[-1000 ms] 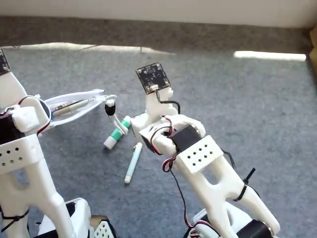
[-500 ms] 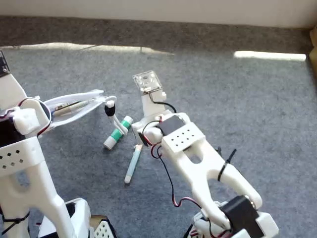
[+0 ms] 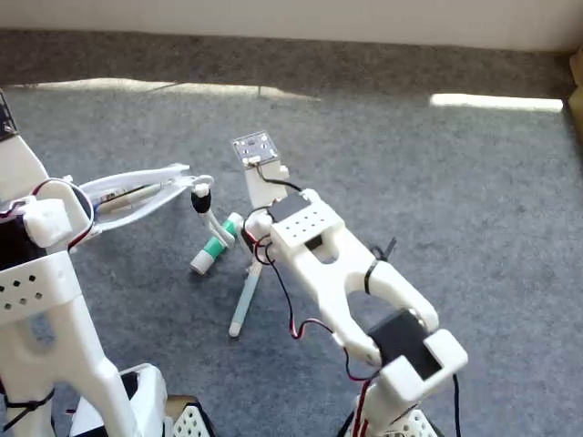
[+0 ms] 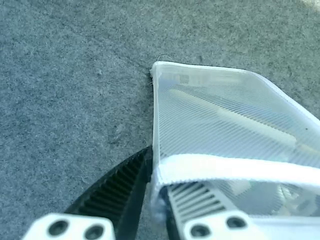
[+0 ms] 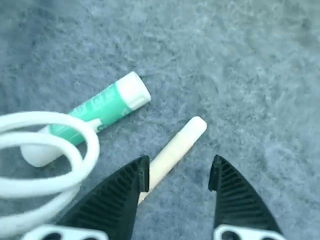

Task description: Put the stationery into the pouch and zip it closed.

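Observation:
A white mesh pouch (image 3: 137,196) hangs above the carpet with my left gripper (image 4: 157,187) shut on its edge (image 4: 210,170); a pen shows through the mesh (image 4: 235,120). A green and white glue stick (image 3: 214,244) (image 5: 97,111) and a pale pen (image 3: 245,298) (image 5: 172,150) lie on the carpet. My right gripper (image 5: 177,172) hovers open just over the pen's far end, one finger on each side. The pouch's white zipper cord (image 5: 45,150) loops beside the glue stick, ending at a black pull (image 3: 201,196).
Grey carpet (image 3: 437,182) covers the whole work area, with a bright sunlit strip (image 3: 496,102) at the far right and a pale wall edge behind. Open carpet lies to the right of the right arm (image 3: 364,291).
The right arm has stretched forward and lowered, bringing its gripper down over the pale pen. The left arm and the pouch have stayed still.

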You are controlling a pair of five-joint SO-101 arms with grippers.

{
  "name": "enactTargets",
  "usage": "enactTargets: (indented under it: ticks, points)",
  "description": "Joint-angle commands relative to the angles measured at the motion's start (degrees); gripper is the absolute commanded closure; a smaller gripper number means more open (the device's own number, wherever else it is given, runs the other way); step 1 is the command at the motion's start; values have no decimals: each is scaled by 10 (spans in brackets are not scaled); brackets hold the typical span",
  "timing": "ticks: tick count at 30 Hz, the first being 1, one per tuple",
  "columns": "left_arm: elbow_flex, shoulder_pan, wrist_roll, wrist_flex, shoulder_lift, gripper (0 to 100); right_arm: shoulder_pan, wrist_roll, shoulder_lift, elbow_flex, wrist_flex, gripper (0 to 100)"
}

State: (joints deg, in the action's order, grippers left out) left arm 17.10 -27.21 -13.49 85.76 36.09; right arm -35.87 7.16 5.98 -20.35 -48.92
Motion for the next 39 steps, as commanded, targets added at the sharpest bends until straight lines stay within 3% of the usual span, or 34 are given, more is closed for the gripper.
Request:
enactTargets:
  ticks: [1, 21, 28, 39]
  points:
    - [1, 10, -7, -12, 0, 994, 8, 3, 13, 65, 16, 807]
    - [2, 10, -5, -11, 0, 994, 36, 4, 124, 117, 5, 810]
    - [2, 10, -5, -11, 0, 994, 21, 3, 126, 120, -36, 906]
    - [2, 10, -4, -11, 0, 994, 20, 1, 125, 116, -36, 911]
